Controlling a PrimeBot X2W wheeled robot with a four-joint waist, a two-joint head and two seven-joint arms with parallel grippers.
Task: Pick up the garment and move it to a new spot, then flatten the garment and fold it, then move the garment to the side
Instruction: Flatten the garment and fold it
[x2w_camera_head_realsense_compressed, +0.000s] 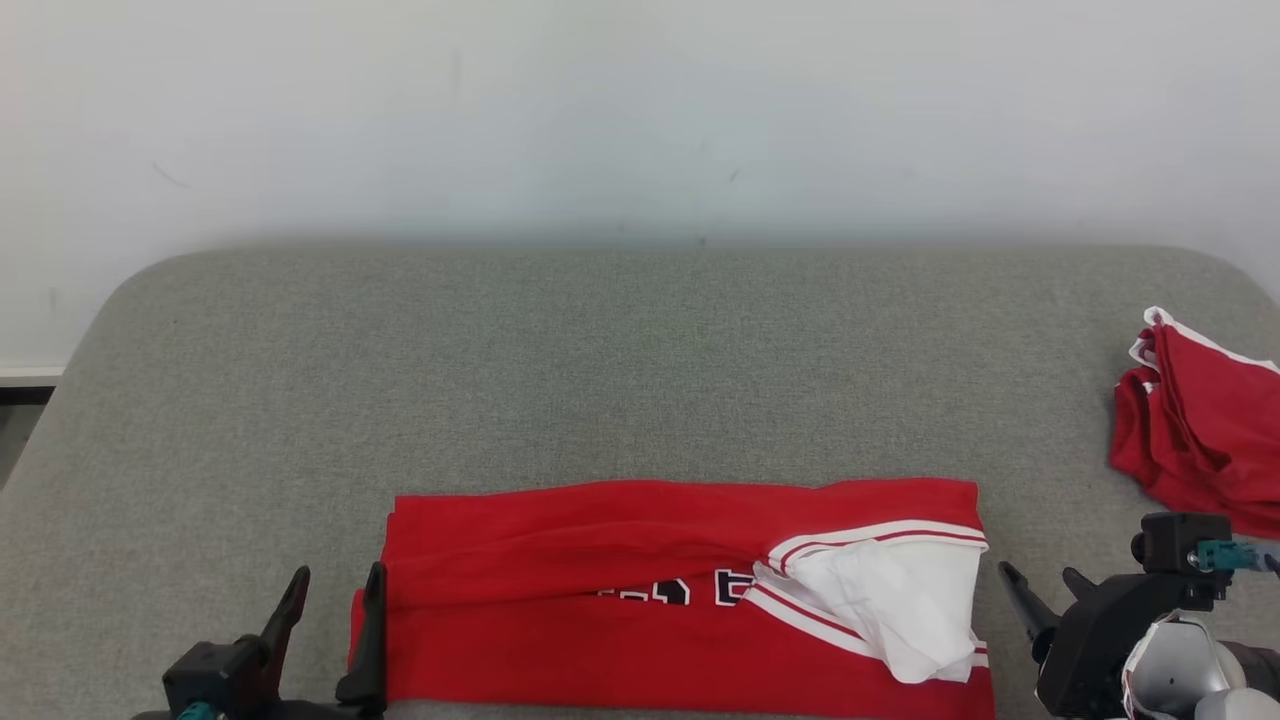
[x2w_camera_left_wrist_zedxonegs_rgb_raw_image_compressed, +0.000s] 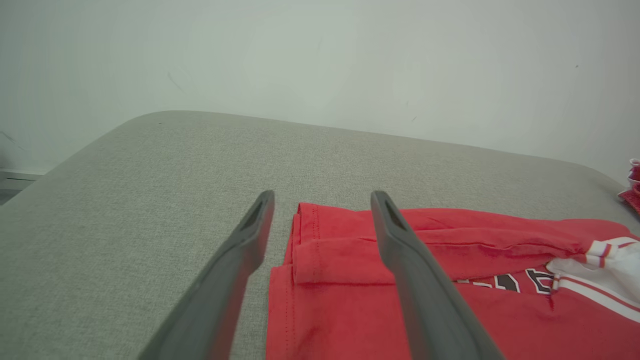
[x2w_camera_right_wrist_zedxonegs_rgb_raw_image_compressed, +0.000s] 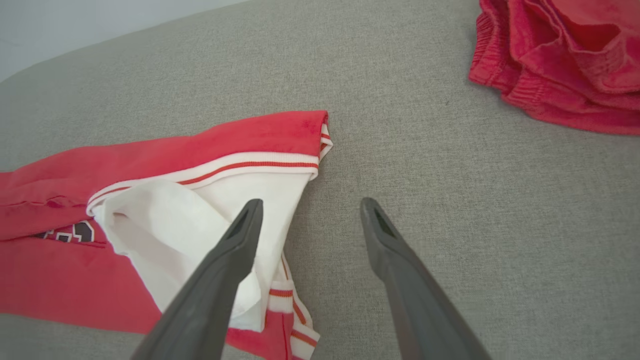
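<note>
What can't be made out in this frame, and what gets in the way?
- Lettering on the folded garment: in the head view its upper half lies under a red fold, so it is unreadable.
- Second red garment: cut off by the head view's right edge, so its type is unclear.
- Left claw: contact with the cloth is unclear. One finger overlaps the garment's edge in the head view.
</note>
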